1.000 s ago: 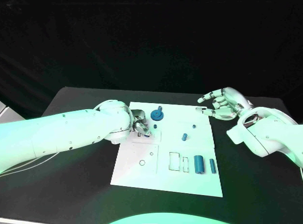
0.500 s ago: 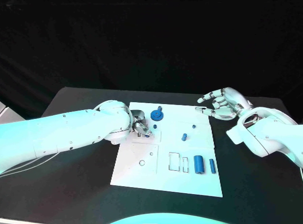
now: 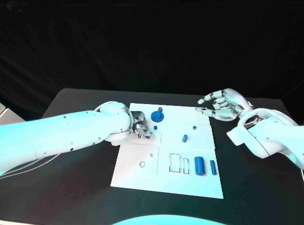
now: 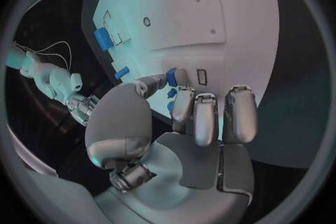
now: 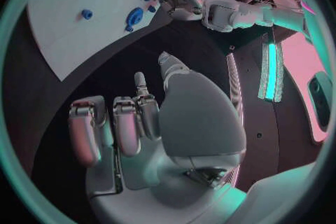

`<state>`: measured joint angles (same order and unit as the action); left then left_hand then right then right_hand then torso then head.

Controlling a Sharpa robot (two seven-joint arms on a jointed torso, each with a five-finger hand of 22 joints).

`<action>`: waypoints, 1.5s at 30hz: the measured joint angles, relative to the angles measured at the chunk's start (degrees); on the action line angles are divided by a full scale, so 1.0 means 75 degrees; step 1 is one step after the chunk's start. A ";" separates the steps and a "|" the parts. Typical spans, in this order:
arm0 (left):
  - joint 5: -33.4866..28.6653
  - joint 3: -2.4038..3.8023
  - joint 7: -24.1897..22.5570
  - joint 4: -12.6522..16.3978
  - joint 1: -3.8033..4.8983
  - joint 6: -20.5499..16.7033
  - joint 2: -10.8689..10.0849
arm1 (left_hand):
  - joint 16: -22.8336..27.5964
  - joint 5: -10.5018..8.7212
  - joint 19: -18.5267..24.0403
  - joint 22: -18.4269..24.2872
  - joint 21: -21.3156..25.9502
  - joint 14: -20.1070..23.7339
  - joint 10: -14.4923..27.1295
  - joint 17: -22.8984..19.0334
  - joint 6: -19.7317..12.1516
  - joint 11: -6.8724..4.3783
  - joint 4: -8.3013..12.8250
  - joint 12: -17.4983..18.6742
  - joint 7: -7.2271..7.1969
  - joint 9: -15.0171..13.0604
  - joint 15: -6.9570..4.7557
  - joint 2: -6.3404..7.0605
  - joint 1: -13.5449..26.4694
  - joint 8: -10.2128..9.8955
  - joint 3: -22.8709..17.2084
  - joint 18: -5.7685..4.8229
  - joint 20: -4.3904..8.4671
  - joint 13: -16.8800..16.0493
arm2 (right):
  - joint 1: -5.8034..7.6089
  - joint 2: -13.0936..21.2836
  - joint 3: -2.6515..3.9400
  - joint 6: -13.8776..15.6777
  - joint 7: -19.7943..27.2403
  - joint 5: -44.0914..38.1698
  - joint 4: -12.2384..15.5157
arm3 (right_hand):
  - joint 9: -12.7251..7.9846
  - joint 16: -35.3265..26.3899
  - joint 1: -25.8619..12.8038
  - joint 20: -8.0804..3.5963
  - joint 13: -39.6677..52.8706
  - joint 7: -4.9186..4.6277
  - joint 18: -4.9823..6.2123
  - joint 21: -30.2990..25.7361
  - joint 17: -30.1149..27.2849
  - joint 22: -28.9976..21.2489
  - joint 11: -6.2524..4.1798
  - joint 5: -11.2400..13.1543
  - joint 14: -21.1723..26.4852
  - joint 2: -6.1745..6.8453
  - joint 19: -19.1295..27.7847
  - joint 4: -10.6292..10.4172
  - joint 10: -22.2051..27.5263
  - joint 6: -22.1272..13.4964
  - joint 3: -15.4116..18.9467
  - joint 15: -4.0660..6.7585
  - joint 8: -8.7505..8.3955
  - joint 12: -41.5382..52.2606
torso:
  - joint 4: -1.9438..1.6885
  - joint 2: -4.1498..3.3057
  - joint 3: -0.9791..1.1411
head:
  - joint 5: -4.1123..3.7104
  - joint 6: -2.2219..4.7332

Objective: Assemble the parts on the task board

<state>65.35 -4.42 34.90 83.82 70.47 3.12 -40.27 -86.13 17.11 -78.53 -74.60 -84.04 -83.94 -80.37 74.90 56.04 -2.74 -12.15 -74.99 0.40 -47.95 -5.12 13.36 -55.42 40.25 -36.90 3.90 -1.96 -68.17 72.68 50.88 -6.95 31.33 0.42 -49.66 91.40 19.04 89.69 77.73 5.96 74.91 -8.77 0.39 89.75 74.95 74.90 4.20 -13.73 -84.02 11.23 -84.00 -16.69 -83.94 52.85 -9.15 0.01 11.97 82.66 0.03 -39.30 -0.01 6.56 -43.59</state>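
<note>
The white task board (image 3: 166,180) lies in the middle of the black table. My left hand (image 3: 139,125) is low over the board's left side and pinches a small blue part (image 4: 171,76) between thumb and a finger, close to the surface. A blue gear (image 3: 158,116) stands just past that hand. A small blue peg (image 3: 185,138) sits mid-board, and a blue cylinder (image 3: 200,165) and a thin blue bar (image 3: 213,167) lie near the right edge. My right hand (image 3: 223,105) hovers beyond the board's far right corner, fingers apart and empty.
Rectangular slots (image 3: 174,161) and a round hole (image 3: 142,163) are cut in the board's near half. In the right wrist view the board (image 5: 63,17), gear (image 5: 134,15) and left hand (image 5: 178,0) appear. Bare table (image 3: 64,187) lies on both sides.
</note>
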 measured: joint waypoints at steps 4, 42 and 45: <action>-0.0007 0.0000 0.0000 -0.0008 0.0000 0.0009 0.0000 | 0.0000 0.0000 0.0000 0.0000 0.0030 0.0000 0.0000 0.0000 0.0022 0.0000 -0.0157 0.0000 0.0032 0.0008 0.0000 0.0069 -0.0070 -0.0030 0.0316 -0.0001 0.0000 0.0004 | 0.0000 0.0005 0.0000 0.0000 0.0000 0.0000 0.0002 | -0.0008 0.0000 -0.0081 0.0000 0.0000 0.0000 0.0000 0.0000 0.0000 0.0005 0.0000 0.0103 0.0000 0.0000 0.0000 0.0002 0.0000 0.0000 0.0041 0.0000 0.0000 -0.0030 | -0.0001 0.0000 -0.0001 | 0.0001 -0.0006; -0.0567 0.0439 -0.0009 0.0313 0.0147 0.0008 -0.0352 | 0.0089 -0.0153 0.0183 0.0307 0.0243 0.0001 0.0330 0.0006 -0.0127 0.0107 -0.0625 0.0372 0.0177 0.0052 0.0001 -0.0416 -0.0532 -0.0296 0.3319 0.0000 -0.0015 0.0423 | -0.0010 0.0002 0.0000 0.0026 0.0003 0.0008 -0.0070 | -0.0042 0.0000 -0.0422 0.0000 -0.0001 0.0003 0.0000 -0.0101 -0.0004 0.0003 -0.0028 0.0027 0.0000 -0.0160 0.0000 -0.0008 0.0028 -0.0053 0.0536 0.0000 0.0059 -0.0107 | -0.0001 0.0013 -0.0001 | -0.0031 0.0045; -0.0628 0.0490 -0.0007 0.0249 0.0278 0.0053 -0.0400 | 0.0125 -0.0153 0.0291 0.0414 0.0301 0.0001 0.0470 0.0005 -0.0196 0.0110 -0.0614 0.0534 0.0193 0.0070 0.0001 -0.0535 -0.0697 -0.0339 0.3372 -0.0001 -0.0013 0.0593 | -0.0012 0.0001 0.0000 0.0026 0.0004 0.0010 -0.0081 | -0.0041 0.0000 -0.0422 0.0000 -0.0001 0.0003 0.0000 -0.0101 -0.0004 0.0002 -0.0028 0.0027 0.0000 -0.0160 0.0000 -0.0008 0.0028 -0.0053 0.0536 0.0000 0.0059 -0.0107 | -0.0001 0.0009 0.0000 | -0.0026 0.0053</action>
<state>60.64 -0.75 34.85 85.68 72.55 3.53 -43.27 -85.19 15.96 -76.35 -71.49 -81.78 -83.94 -76.84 74.94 54.58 -1.91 -16.76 -70.99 1.85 -47.42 -5.11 9.35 -60.65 37.71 -11.61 3.90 -2.06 -63.72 72.58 50.89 -6.95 31.52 0.45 -49.59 90.79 18.73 89.69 74.56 5.96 74.91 -8.75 0.39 88.99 74.92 74.92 4.00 -13.53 -84.02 10.03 -84.00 -16.75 -83.73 52.45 -5.13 0.01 12.41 81.86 0.03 -39.23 -0.01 6.36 -43.20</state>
